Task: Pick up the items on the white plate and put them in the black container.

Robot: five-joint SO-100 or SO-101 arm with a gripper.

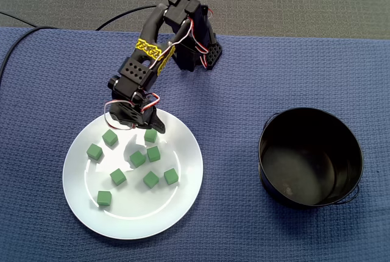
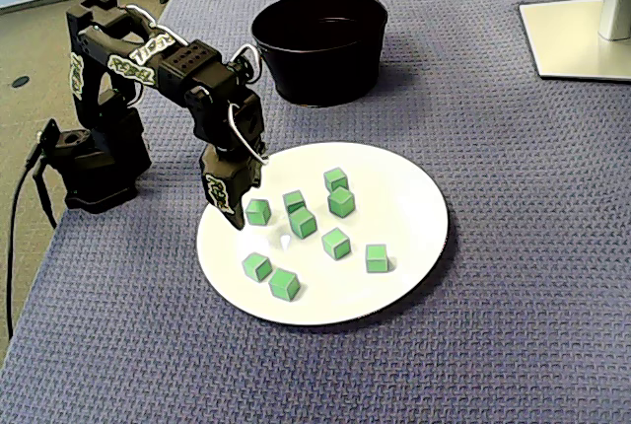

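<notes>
Nine small green cubes (image 1: 137,158) scattered on a round white plate (image 1: 134,222), upright black container (image 1: 277,152) well apart

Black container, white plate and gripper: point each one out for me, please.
black container (image 2: 320,74): in a fixed view, on its outer wall.
white plate (image 1: 152,212): in a fixed view, on a bare patch near its lower edge.
gripper (image 2: 238,215): in a fixed view, at its fingertips.

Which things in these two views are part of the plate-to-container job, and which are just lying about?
Part of the job:
- nine green cubes
- white plate that holds them
- black container, no cubes visible in it
- gripper, low over the plate's edge

Just lying about:
- monitor stand at the table corner
- blue cloth under everything
</notes>
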